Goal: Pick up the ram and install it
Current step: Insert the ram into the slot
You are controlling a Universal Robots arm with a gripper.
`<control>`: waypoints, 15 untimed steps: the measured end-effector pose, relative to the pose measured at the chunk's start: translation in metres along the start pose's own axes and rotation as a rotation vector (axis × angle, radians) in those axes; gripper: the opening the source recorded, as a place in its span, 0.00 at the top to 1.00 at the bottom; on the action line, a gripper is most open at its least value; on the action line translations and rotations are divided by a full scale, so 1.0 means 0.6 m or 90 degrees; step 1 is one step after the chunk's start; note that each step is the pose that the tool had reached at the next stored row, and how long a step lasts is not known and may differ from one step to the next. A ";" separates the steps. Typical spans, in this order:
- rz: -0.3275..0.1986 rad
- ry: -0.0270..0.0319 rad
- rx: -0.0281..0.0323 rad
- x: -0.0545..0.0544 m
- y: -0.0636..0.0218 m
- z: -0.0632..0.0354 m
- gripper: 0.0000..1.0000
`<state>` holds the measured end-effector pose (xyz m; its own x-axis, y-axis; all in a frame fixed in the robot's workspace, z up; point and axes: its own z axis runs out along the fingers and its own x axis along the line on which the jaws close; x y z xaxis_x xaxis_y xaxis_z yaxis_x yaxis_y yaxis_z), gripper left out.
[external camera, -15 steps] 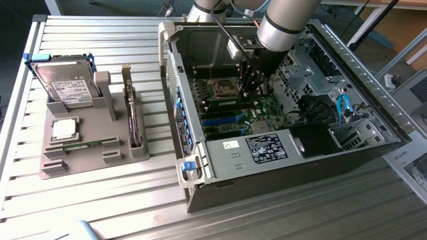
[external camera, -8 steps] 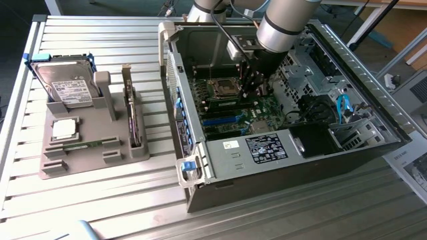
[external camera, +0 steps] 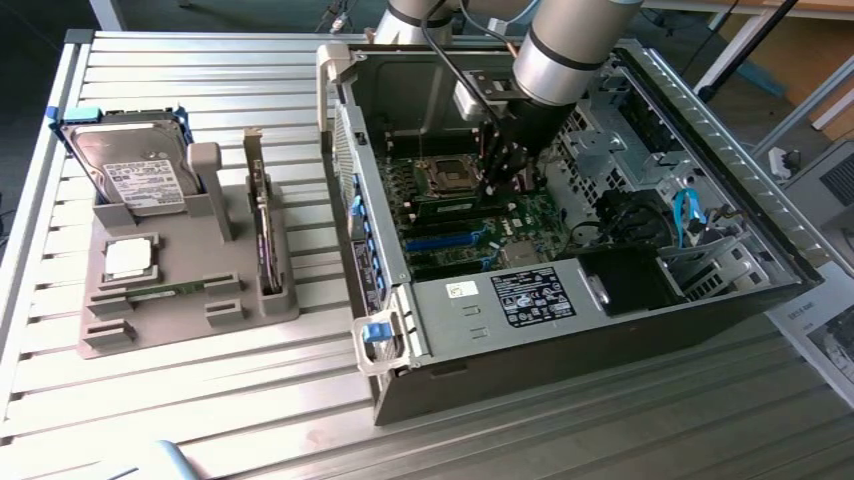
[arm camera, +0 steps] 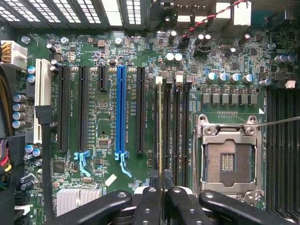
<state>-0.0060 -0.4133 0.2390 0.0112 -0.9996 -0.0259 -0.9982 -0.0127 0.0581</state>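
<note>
My gripper (arm camera: 161, 191) pinched narrow on ram (arm camera: 160, 126), edge-on along memory slots (arm camera: 178, 122); insert step, I reckon. Needs straight, even press.

Edge-on ram (arm camera: 159, 126): chips unseen, near end hidden in claw (arm camera: 163, 182), apparently pinched; arm (external camera: 567, 50) cropped
</note>
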 end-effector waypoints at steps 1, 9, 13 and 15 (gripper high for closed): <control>0.000 0.0000 0.0000 0.000 0.000 0.000 0.88; 0.000 0.0001 -0.0012 0.000 0.000 -0.004 0.88; 0.000 0.0003 -0.0014 0.000 0.000 -0.004 0.88; 0.002 0.0002 -0.0013 0.000 0.000 -0.004 0.88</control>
<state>-0.0059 -0.4133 0.2416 0.0087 -0.9996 -0.0255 -0.9981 -0.0103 0.0602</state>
